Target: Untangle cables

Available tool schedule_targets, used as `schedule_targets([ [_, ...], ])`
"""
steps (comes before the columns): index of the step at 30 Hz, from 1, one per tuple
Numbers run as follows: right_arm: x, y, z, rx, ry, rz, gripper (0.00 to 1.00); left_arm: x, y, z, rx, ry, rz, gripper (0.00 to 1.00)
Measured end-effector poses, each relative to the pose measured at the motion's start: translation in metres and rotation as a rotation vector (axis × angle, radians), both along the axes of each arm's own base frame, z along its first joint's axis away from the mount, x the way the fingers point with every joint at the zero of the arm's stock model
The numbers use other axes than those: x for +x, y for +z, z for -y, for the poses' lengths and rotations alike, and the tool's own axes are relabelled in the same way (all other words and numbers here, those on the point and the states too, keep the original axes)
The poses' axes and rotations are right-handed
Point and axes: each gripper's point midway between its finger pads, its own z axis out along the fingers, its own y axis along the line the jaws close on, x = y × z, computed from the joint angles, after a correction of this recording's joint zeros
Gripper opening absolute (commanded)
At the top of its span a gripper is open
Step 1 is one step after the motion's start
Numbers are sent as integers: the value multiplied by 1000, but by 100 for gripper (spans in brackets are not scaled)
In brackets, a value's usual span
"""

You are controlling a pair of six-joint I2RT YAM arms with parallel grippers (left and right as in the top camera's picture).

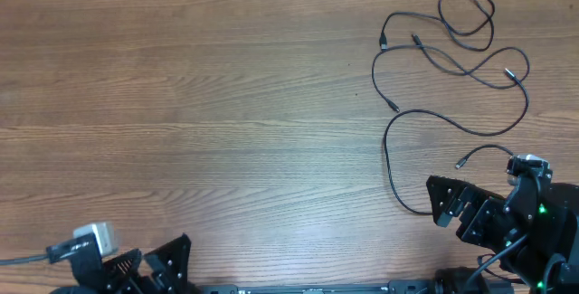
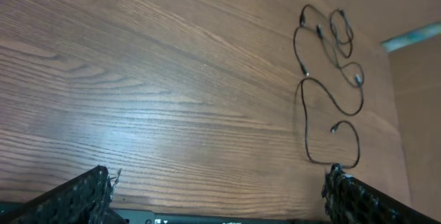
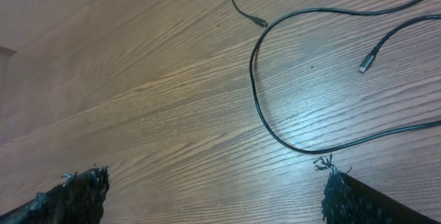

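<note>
The 2 grippers sit at the near edge of the wooden table (image 1: pixel 181 104), and both have their jaws spread wide with nothing between them.

The left gripper (image 1: pixel 154 251) (image 2: pixel 217 182) shows its 2 black fingers (image 2: pixel 93 189) at the bottom corners of its own view, with bare wood between them. The cables (image 1: pixel 386 154) (image 2: pixel 304 120) lie far ahead of these jaws and off to their right side, well apart from them in the overhead view.

The right gripper (image 1: pixel 441 205) (image 3: pixel 213 182) also shows 2 fingers (image 3: pixel 83 193), parted the full width of its view. The nearest part of the cables (image 3: pixel 253 86) is 1 long bend lying below and ahead of these jaws. It curves down toward the right-hand finger and lies on the table well below that fingertip. Ahead of the same jaws, 2 plug ends (image 3: pixel 363 67) rest on the wood: 1 beyond the bend to the right, 1 further out near the top of the view.

From overhead the cables are thin black cords lying in loose loops that cross each other, stretching from just in front of the right jaws out to the far right corner. 6 plug ends can be counted there. 1 more stretch runs in under the right gripper, where its end is hidden. How many separate cords make up the tangle cannot be told where they overlap.
</note>
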Motion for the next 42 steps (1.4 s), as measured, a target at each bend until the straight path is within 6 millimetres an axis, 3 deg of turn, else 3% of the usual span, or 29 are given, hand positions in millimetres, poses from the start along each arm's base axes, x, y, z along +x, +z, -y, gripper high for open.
schedule_targets([
  [42, 0, 0, 0, 0, 0, 0, 100, -3, -9, -7, 28, 26, -31, 99],
])
